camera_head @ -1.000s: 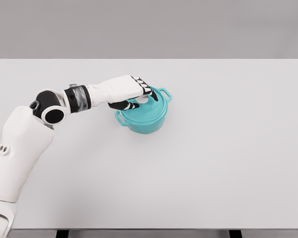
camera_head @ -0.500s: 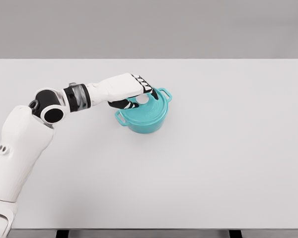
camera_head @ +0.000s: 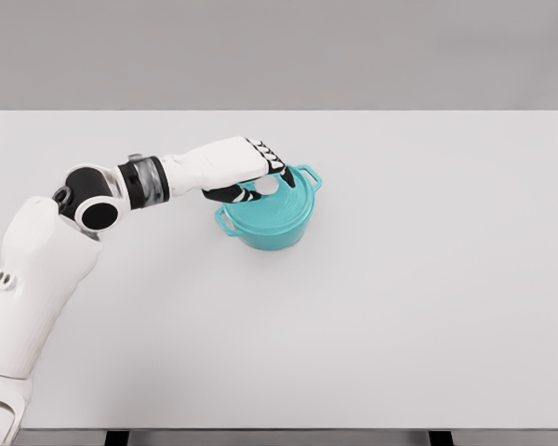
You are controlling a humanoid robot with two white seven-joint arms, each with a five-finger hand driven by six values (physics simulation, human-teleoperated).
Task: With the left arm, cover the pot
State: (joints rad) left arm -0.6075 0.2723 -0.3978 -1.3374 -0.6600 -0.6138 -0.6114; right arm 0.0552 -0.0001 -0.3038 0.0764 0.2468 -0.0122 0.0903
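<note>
— Where's the hand just now?

— The left hand (camera_head: 246, 172), white with black finger joints, is over the far-left part of the round teal pot (camera_head: 270, 212). Its arm comes in from the lower left, elbow bent, forearm running level across the flat pale grey table (camera_head: 400, 307).

— And is it gripping anything?

— The fingers (camera_head: 277, 167) are open around the small pale knob (camera_head: 266, 187) on top of the teal lid (camera_head: 277, 200), with the thumb tucked underneath on the near side. It looks open and clear of the knob, fingers one side and thumb the other.

— The lid, then, is it on the pot?

— It sits on the pot's rim, as far as I can see from here. It seems level and centred. The two loop handles (camera_head: 311, 175) of the pot stick out, one at the far right and one at the near left, just below the wrist.

— Whereabouts on the table?

— A bit left of the middle and toward the far half, well away from every edge. There is broad bare surface to the right and in front of it, and a narrower strip behind before the far edge.

— The other arm?

— Not in sight from where I'm standing.
</note>
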